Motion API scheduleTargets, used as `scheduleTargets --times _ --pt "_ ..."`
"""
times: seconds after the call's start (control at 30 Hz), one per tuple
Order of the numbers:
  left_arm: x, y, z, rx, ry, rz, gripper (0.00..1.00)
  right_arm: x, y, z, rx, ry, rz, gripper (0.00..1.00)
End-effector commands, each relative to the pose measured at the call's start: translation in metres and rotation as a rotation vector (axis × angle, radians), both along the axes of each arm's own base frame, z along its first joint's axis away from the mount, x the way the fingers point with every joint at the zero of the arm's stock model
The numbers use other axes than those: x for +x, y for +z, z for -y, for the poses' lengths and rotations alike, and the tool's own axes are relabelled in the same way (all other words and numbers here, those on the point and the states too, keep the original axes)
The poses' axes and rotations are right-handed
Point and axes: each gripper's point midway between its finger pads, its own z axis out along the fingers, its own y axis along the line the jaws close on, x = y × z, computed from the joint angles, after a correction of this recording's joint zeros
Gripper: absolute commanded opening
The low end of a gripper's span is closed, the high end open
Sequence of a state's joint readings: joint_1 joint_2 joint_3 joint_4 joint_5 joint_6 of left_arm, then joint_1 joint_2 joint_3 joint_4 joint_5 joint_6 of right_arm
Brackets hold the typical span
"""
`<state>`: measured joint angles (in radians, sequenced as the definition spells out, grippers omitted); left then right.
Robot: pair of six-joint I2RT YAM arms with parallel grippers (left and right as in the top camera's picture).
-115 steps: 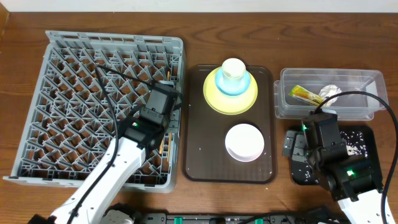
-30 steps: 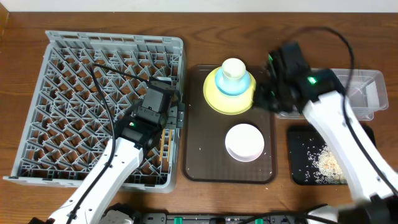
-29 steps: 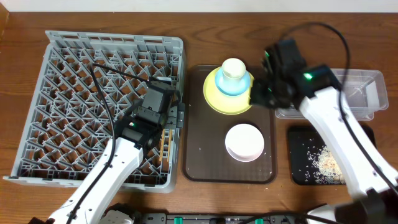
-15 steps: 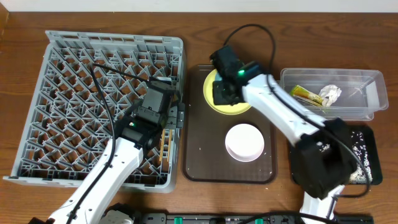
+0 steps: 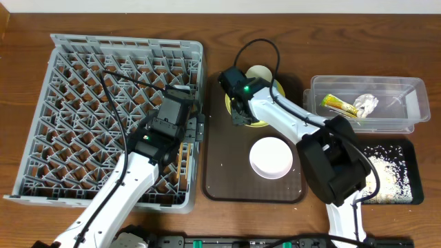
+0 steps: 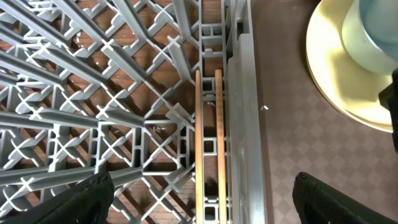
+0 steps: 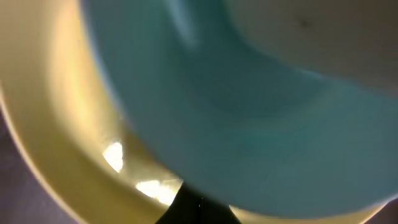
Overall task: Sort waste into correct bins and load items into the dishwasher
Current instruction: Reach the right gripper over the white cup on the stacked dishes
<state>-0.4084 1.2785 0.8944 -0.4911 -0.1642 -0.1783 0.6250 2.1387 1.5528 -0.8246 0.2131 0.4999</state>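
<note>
Hovering over the right edge of the grey dish rack [image 5: 124, 43], which fills the left half of the table [image 5: 207, 27], the left gripper [image 6: 204, 182] has its fingers [image 6: 93, 193] spread wide and grips nothing. Below it the pair of wooden chopsticks [image 6: 208, 143] lies side by side in the channel along the rack's right wall, toward its front corner. The brown serving tray [image 5: 227, 172] sits at the middle of the table, just beside the rack. At the tray's back edge rests the yellow plate [image 6: 336, 81] with the light blue bowl [image 6: 376, 31] on it and the small white cup [image 5: 259, 71] on top. The right gripper [image 5: 240, 114] is down at the plate's left rim with its fingers pressed fully together. Its wrist camera, very close and blurred, shows only the dark closed tip against the plate and the bowl's underside, and whether it touches either cannot be told. The white bowl [image 5: 271, 157] stands alone near the tray's front right corner. Near the table's back right corner is the clear tub [image 5: 310, 103], holding the green-and-yellow wrapper [image 5: 337, 105] and the crumpled tissue [image 5: 366, 103]. In front of the tub, at the front right corner, the black tray [image 5: 415, 193] carries the rice scraps [image 5: 386, 172].
</note>
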Motion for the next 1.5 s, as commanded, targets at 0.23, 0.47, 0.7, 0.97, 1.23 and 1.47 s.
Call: scheduleTargets --times 0.23,0.47,0.7,0.97,1.23,1.47 --pt "0.002 0.005 -0.003 0.011 0.004 0.014 0.93 -0.053 -0.016 -0.027 0.121 0.128 -0.257 0.01" --pt "0.002 0.005 -0.003 0.011 0.004 0.014 0.93 -0.08 -0.015 -0.022 0.076 0.162 -0.348 0.01" --pt "0.002 0.005 -0.003 0.011 0.004 0.014 0.93 -0.1 0.001 -0.024 0.079 0.181 -0.399 0.01" --pt "0.002 0.005 -0.003 0.011 0.004 0.014 0.93 -0.091 0.052 -0.031 0.156 0.203 -0.274 0.01" --pt "0.002 0.005 -0.003 0.011 0.004 0.014 0.93 -0.072 0.106 -0.013 0.181 0.178 -0.108 0.14" --pt "0.002 0.005 -0.003 0.011 0.004 0.014 0.93 -0.064 0.111 -0.003 0.127 0.164 -0.054 0.38"
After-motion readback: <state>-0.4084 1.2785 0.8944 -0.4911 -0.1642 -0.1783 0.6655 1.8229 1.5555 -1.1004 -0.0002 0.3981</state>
